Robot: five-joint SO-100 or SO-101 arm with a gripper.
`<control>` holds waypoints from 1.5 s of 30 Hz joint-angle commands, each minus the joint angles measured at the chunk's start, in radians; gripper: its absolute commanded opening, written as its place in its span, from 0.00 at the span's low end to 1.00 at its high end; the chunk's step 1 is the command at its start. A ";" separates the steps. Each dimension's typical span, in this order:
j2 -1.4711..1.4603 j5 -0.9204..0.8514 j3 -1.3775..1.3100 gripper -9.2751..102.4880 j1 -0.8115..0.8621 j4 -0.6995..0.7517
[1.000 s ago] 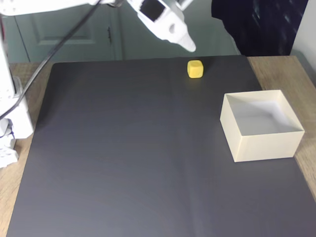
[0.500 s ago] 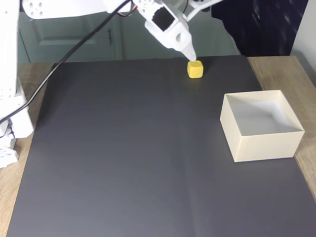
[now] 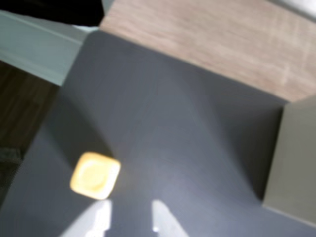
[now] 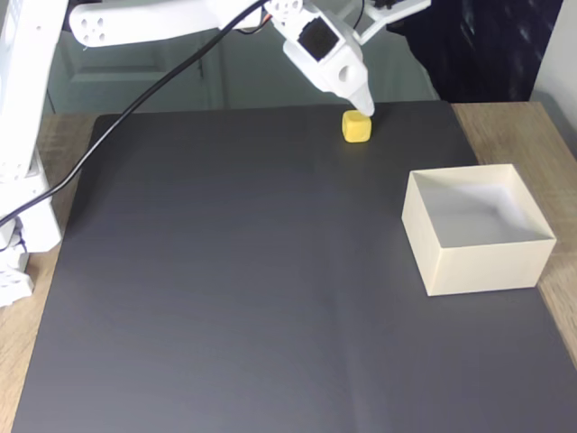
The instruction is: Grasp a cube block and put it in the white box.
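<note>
Yellow and small, the cube block (image 4: 356,126) sits on the dark grey mat (image 4: 252,289) near the mat's far edge, in the upper middle of the fixed view. We see the white gripper (image 4: 363,106) reaching in from the upper left of that frame, its tip just above the cube's upper right corner; from this angle we cannot say whether it touches. A black cable (image 4: 135,104) hangs from the arm down toward the left edge, where the arm's white base (image 4: 22,180) stands on the wooden table (image 4: 505,126).

In the wrist view the cube (image 3: 95,175) lies in the lower left, blurred, flat on the mat (image 3: 187,148). Two pale fingertips (image 3: 98,219) rise from the bottom edge with a strip of mat between them, so we read the claw as parted. The cube is just above and slightly left of the left fingertip, not between the two.

The white box (image 4: 476,230) stands on the right side of the mat in the fixed view, well apart from the cube, open at the top, its cream walls upright. In the wrist view one wall of it (image 3: 294,163) fills the right edge. Wood grain shows across the top of that view (image 3: 222,34), beyond the mat's edge.
</note>
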 commanded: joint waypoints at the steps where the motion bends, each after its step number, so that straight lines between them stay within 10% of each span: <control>1: 0.005 0.005 -0.054 0.24 0.017 0.018; 10: -0.037 0.014 -0.054 0.41 0.067 0.026; 45: -0.405 -0.017 -0.566 0.38 -0.064 0.206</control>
